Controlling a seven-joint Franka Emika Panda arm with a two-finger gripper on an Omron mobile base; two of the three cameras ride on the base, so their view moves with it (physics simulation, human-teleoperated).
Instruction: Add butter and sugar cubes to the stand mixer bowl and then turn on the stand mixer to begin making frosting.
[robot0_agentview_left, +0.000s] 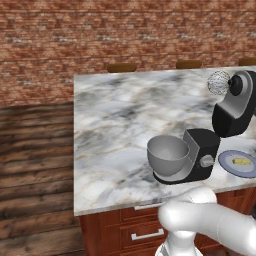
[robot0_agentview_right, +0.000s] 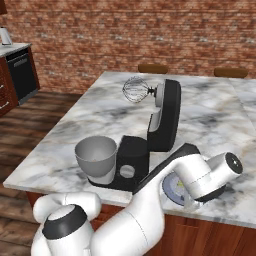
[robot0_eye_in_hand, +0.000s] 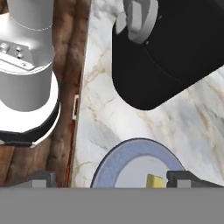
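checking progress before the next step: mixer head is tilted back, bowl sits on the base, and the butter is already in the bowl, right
Not quite. The stand mixer does have its head tilted back and the stand mixer bowl sits on its base, but the bowl is empty. The butter lies on the blue-grey plate beside the mixer, as the left base view shows.

One black stand mixer with grey-sided tilted head (robot0_agentview_right: 162, 117), one wire whisk (robot0_agentview_right: 135, 90) on it. One round deep grey metal bowl (robot0_agentview_left: 168, 155). One flat blue-grey round plate (robot0_agentview_left: 231, 166), one small pale-yellow butter stick (robot0_agentview_left: 241, 162) on it. One marble-topped kitchen island (robot0_agentview_left: 120, 120). Three brown round stool tops beyond island's far edge in left base view, first (robot0_agentview_left: 121, 68). One small silver knob (robot0_agentview_left: 206, 161) on mixer base.
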